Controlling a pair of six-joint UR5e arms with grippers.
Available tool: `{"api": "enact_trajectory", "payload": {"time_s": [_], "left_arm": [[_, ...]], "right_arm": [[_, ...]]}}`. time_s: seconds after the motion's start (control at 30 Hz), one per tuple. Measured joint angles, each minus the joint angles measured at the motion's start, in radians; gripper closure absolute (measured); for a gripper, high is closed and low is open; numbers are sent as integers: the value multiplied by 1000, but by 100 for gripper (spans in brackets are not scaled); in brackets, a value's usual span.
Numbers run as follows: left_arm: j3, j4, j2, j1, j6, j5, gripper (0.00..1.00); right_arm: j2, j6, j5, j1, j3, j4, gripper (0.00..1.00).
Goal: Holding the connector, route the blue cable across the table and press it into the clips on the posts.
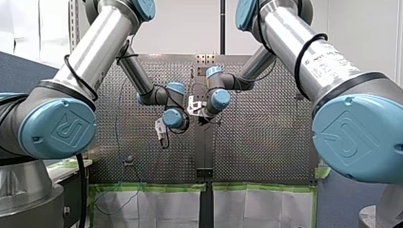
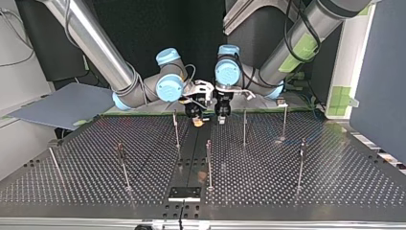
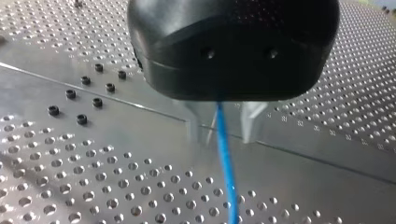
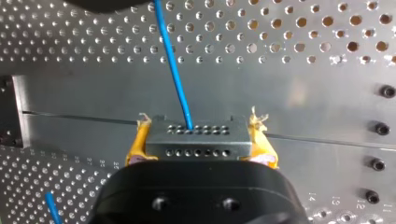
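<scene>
My right arm's jaws are clamping the grey connector (image 4: 196,140) between their yellow pads (image 4: 137,145), just above the counter's (image 4: 299,93) plain middle strip. The blue cable (image 4: 173,65) is running from the connector's holed face across to my left arm's jaws, whose metal fingers (image 3: 252,122) are standing slightly apart with the cable passing loosely between them. Thin posts (image 2: 244,127) are standing on the perforated counter around both arms
</scene>
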Motion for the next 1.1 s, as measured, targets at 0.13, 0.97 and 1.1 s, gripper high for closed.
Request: {"api": "enact_trajectory", "payload": {"time_s": [0.13,0.97,1.1], "left_arm": [[0,-4,1,-2,-1,-19,100],[-17,-114,135,-17,9,-58,100],[-44,-117,170,-23,10,-60,100]], "right_arm": [[0,0,0,0,0,0,100],[-81,39,-1,1,0,9,100],[-116,45,-2,6,0,25,100]]}}
